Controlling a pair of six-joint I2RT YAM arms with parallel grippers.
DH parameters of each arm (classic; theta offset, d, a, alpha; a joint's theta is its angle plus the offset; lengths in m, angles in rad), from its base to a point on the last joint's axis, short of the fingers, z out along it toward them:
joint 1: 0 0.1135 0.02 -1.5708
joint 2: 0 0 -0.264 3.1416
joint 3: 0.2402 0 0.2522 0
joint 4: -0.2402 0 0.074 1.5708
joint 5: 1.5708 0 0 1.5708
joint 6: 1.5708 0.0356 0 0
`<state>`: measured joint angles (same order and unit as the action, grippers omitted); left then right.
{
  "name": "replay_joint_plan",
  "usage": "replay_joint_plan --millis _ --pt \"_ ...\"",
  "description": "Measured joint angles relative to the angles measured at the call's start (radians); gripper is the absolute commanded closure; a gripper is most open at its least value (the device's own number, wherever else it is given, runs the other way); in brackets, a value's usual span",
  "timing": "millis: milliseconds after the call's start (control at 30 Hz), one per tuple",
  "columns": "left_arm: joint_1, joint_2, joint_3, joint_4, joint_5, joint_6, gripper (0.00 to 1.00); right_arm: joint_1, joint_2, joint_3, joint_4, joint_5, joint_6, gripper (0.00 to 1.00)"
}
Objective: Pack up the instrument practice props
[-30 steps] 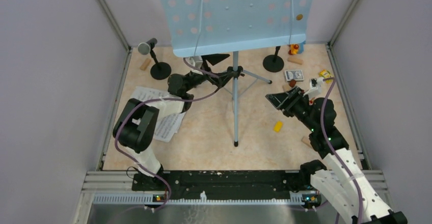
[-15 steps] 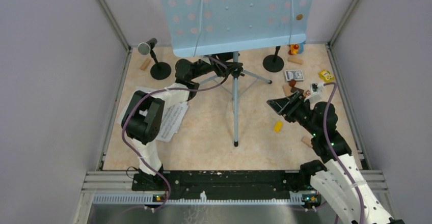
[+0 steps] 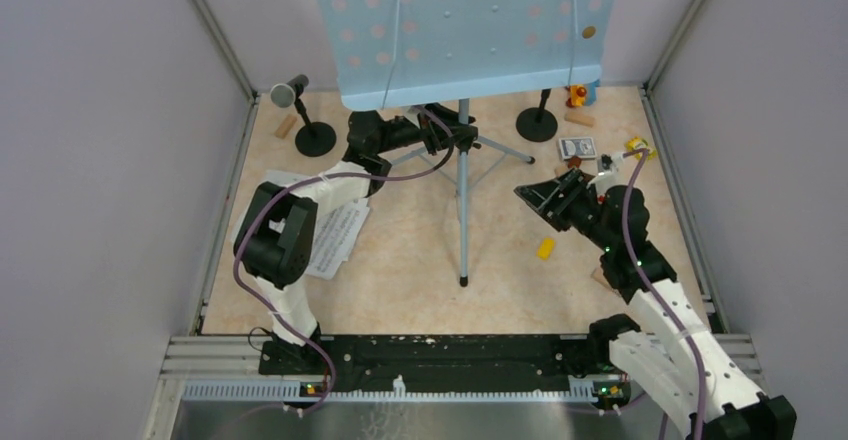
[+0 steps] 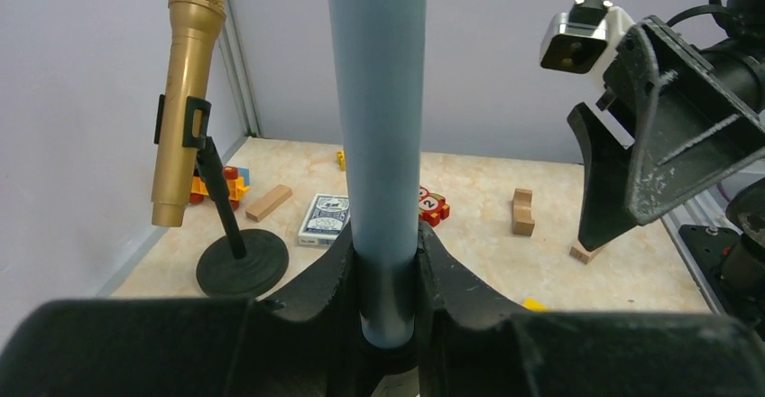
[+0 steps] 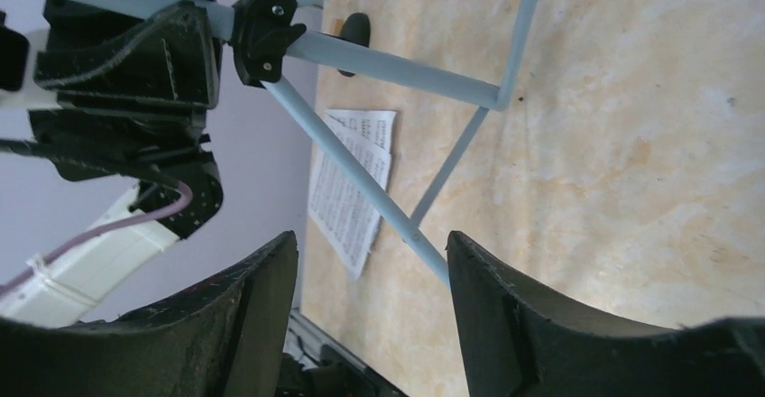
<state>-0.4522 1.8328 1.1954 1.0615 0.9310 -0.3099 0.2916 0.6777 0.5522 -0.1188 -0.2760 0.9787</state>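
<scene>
The light blue hole-punched music desk [image 3: 465,30] stands on a pole [image 4: 379,99] over grey tripod legs [image 3: 462,220]. My left gripper [image 3: 445,136] [image 4: 386,257] is shut on that pole just above the black tripod hub. My right gripper [image 3: 535,200] [image 5: 372,244] hangs open to the right of the tripod, nothing between its jaws. White music sheets [image 3: 335,235] [image 5: 352,180] lie flat under the left arm. A gold microphone [image 4: 185,99] sits in a black round-based holder [image 4: 242,266] [image 3: 537,123]. A dark microphone [image 3: 290,90] sits in the back-left holder [image 3: 315,138].
A box of playing cards [image 3: 576,147] [image 4: 325,219], wooden blocks [image 3: 579,118] [image 4: 521,212], a yellow block [image 3: 545,248] and colourful toys [image 3: 578,94] are scattered at the right. Grey walls close in the left, back and right sides.
My left gripper moved up to the stand's pole and closed on it. The right gripper drifted slightly toward the back and stayed open.
</scene>
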Motion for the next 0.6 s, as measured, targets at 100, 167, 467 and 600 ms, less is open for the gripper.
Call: replay_joint_plan --millis 100,167,467,600 --pt "-0.001 -0.011 0.0 -0.03 -0.001 0.022 1.0 0.0 0.079 0.005 0.102 -0.019 0.089 0.39" --pt "-0.002 -0.018 -0.002 -0.048 -0.005 0.037 1.0 0.0 0.143 0.005 0.182 -0.022 0.167 0.4" --pt "-0.001 -0.055 -0.034 -0.091 -0.039 0.089 1.0 0.002 0.423 0.085 0.41 0.016 0.537 0.44" --pt "-0.001 -0.055 -0.033 -0.095 -0.039 0.095 1.0 0.014 0.511 0.123 0.48 0.033 0.653 0.45"
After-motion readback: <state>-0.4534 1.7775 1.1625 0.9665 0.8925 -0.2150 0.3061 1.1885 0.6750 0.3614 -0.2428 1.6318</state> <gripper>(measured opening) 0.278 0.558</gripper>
